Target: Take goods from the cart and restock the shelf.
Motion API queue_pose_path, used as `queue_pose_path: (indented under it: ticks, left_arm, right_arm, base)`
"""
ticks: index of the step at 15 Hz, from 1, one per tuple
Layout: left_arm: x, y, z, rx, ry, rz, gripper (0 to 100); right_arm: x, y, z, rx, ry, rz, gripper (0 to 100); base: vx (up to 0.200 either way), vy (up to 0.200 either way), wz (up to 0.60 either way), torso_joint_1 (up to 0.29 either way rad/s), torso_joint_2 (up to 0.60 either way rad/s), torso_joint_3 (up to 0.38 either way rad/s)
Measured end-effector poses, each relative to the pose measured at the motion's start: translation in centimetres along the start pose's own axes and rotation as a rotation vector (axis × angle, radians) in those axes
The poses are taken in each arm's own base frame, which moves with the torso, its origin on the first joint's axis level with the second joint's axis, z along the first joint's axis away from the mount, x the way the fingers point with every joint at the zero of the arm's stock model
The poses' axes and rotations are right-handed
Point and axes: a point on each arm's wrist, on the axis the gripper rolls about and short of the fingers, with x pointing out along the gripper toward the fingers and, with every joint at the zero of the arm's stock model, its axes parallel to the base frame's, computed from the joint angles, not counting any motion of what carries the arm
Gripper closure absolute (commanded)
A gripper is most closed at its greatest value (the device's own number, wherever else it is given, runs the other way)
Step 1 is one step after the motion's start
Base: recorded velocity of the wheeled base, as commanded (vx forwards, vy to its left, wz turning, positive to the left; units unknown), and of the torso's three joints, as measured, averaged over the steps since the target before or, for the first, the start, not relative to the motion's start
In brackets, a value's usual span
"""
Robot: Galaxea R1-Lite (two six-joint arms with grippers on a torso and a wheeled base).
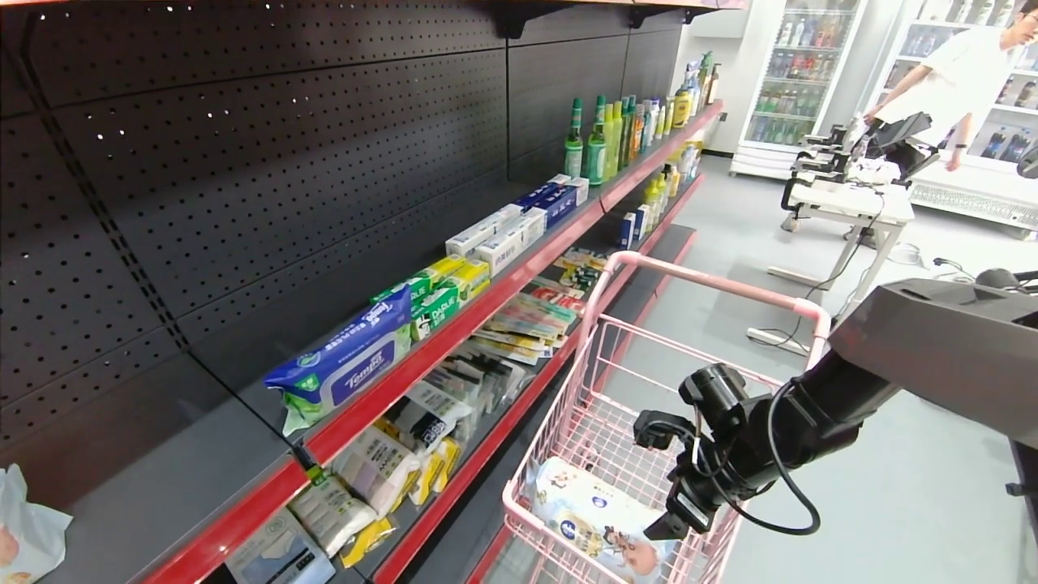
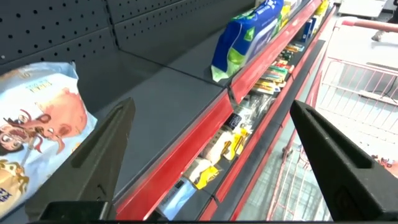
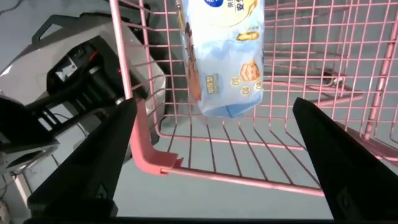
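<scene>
Store aisle, shelf [image 1: 186, 487] part stocked. Item: pack [image 1: 584, 507] in pink cart [image 1: 705, 284]; judged light, soft, slippery film, best pinched across its middle. Right tool [image 3: 217, 143] spread wide above it; left tool [image 2: 205, 155] likewise, by shelf

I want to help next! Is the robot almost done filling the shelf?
Partly. One cartoon pack already lies on the shelf, by the open left gripper. Nothing is held: the right gripper hangs open over a blue-white pack in the pink cart. That pack is left to grab and shelve.
</scene>
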Motion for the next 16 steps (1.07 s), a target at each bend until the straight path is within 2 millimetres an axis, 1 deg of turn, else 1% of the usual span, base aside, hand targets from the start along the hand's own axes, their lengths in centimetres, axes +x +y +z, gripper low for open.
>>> queue_pose_path:
  ticks: [6, 10, 14, 16]
  left_arm:
    - [0.0, 0.0, 0.0, 0.000, 0.000, 0.000, 0]
    - [0.0, 0.0, 0.0, 0.000, 0.000, 0.000, 0]
    - [0.0, 0.0, 0.0, 0.000, 0.001, 0.000, 0]
    - [0.0, 0.0, 0.0, 0.000, 0.000, 0.000, 0]
  right_arm:
    - [0.8, 0.4, 0.2, -0.054, 0.010, 0.015, 0]
    - [0.9, 0.1, 0.3, -0.095, 0.005, 0.010, 0]
    - [1.1, 0.1, 0.2, -0.095, 0.009, 0.013, 0]
    - [1.2, -0.2, 0.3, -0.092, 0.005, 0.009, 0]
  base:
    - [0.000, 0.000, 0.00, -0.146, 0.34, 0.190]
    - [0.000, 0.000, 0.00, -0.017, 0.04, 0.024]
    - [0.000, 0.000, 0.00, -0.107, 0.25, 0.142]
    - [0.000, 0.000, 0.00, -0.022, 0.06, 0.036]
